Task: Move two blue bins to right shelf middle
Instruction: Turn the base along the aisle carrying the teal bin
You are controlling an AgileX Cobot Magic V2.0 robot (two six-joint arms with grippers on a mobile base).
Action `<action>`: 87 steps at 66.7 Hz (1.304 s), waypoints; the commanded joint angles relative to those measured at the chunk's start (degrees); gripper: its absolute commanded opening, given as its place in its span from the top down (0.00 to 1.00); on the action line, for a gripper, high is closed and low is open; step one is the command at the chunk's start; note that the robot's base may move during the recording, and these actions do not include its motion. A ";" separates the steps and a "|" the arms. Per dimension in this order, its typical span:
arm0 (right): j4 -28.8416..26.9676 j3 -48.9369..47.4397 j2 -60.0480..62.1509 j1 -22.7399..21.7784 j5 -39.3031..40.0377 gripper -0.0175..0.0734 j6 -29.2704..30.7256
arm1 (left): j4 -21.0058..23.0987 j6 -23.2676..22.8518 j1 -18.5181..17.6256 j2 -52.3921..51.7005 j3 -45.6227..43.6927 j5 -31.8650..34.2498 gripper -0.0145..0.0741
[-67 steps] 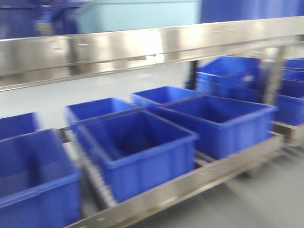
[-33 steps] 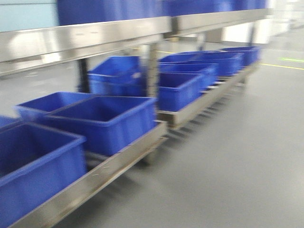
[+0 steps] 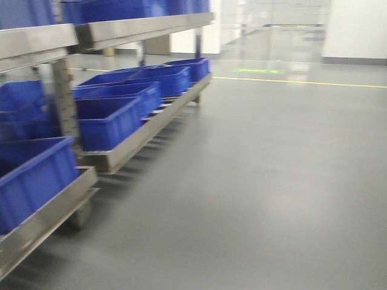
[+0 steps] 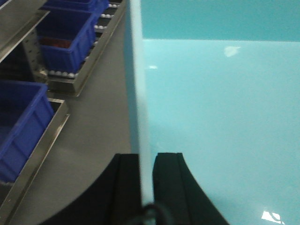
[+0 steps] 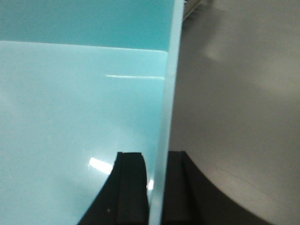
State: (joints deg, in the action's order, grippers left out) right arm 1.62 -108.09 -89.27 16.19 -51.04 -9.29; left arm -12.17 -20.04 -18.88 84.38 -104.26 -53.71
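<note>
The left fingers (image 4: 126, 187) and the right fingers (image 5: 133, 187) each pinch a side wall of the pale blue bin (image 4: 211, 117), carried clear of the shelf (image 3: 148, 124) at left; best hold both sides level

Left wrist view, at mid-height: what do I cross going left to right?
Dark blue bin → steel shelf rail → grey floor → upright wall of the light-blue bin → that bin's interior.
</note>
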 commanded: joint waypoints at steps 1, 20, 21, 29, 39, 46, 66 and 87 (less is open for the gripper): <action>0.55 -0.45 0.58 -0.07 2.67 0.99 1.20 | 0.92 0.34 -0.20 -1.14 -0.88 2.67 0.96; 0.55 -0.45 0.58 -0.07 2.67 0.99 1.20 | 0.92 0.34 -0.20 -1.14 -0.88 2.67 0.96; 0.55 -0.45 0.58 -0.07 2.67 0.99 1.20 | 0.92 0.34 -0.20 -1.14 -0.88 2.67 0.96; 0.55 -0.45 0.58 -0.07 2.67 0.99 1.20 | 0.92 0.34 -0.20 -1.14 -0.88 2.67 0.96; 0.55 -0.45 0.58 -0.07 2.67 0.99 1.20 | 0.92 0.34 -0.20 -1.14 -0.88 2.67 0.96; 0.44 -0.45 0.58 -0.07 2.65 0.99 1.20 | 0.92 0.34 -0.20 -1.14 -0.88 2.67 0.96; -0.15 -0.45 0.58 -0.07 2.65 0.99 1.20 | 0.92 0.34 -0.20 -1.15 -0.88 2.78 0.96; -0.15 -0.45 0.58 -0.07 2.65 0.99 1.20 | 0.92 0.34 -0.20 -1.15 -0.88 3.72 0.96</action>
State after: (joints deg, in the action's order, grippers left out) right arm 1.42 -108.09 -89.27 16.19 -51.03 -9.18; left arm -12.17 -20.04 -18.88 84.38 -104.26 -53.60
